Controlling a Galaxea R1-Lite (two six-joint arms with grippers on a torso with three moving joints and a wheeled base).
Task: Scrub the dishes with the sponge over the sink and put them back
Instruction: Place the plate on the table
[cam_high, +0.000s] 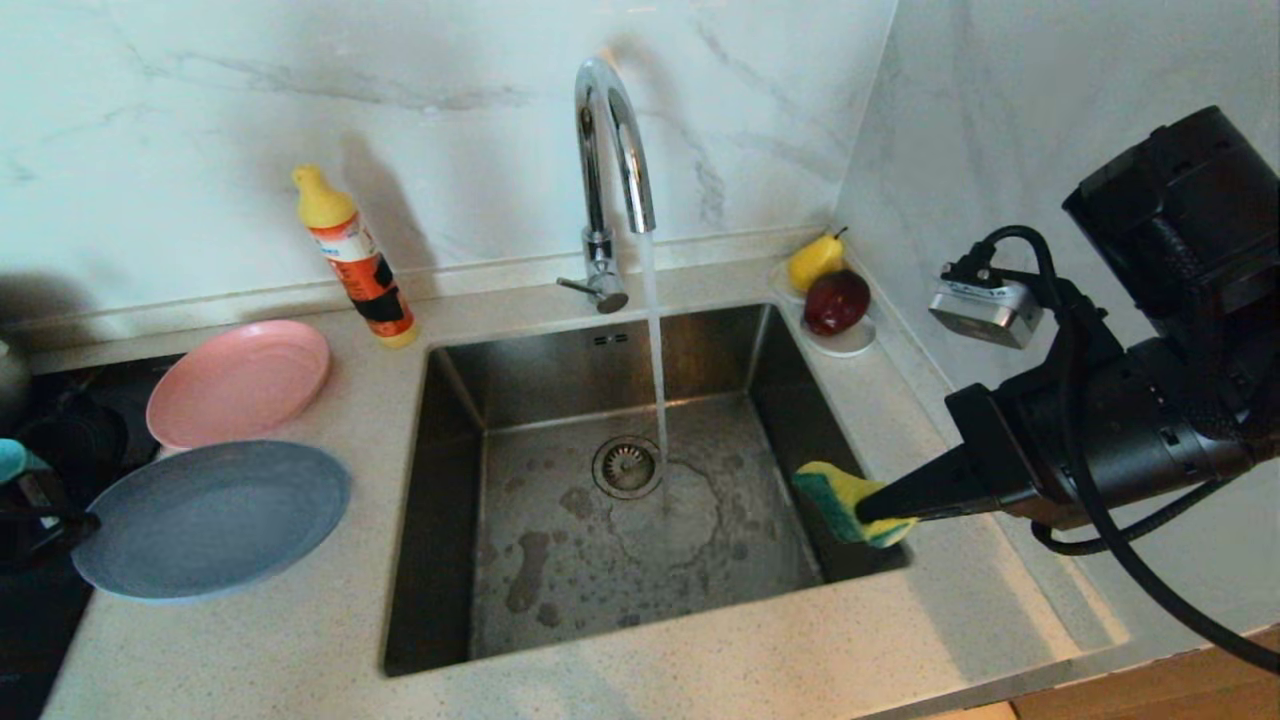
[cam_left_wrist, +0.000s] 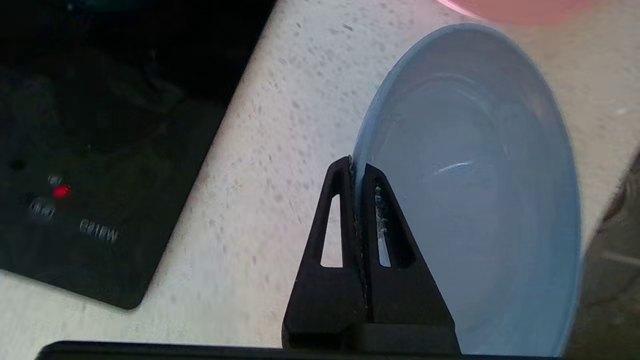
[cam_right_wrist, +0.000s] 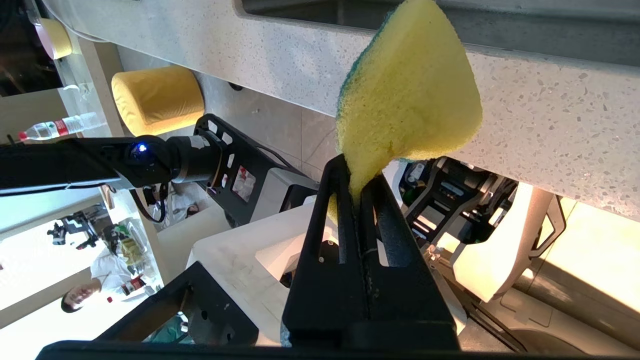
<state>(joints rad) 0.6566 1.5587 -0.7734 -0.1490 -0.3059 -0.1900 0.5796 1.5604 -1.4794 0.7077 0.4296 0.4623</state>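
The pale-blue plate (cam_high: 215, 520) is at the counter's left, and my left gripper (cam_high: 88, 522) is shut on its left rim. In the left wrist view the black fingers (cam_left_wrist: 345, 210) pinch that plate (cam_left_wrist: 475, 175) at its edge (cam_left_wrist: 356, 170). The pink plate (cam_high: 240, 380) lies just behind it. My right gripper (cam_high: 880, 508) is shut on the yellow sponge (cam_high: 845, 498) with its green face, level with the sink's (cam_high: 450, 480) right rim. Seen from the right wrist, the sponge (cam_right_wrist: 405, 100) bulges out of the right gripper (cam_right_wrist: 357, 172). I cannot make out the bowl.
Water runs from the chrome tap (cam_high: 610, 150) onto the sink floor beside the drain strainer (cam_high: 627, 465). A yellow-capped detergent bottle (cam_high: 355, 260) stands behind the plates. A pear (cam_high: 815, 260) and a red apple (cam_high: 835, 300) sit on a white saucer (cam_high: 850, 345). A black cooktop (cam_left_wrist: 100, 150) lies left.
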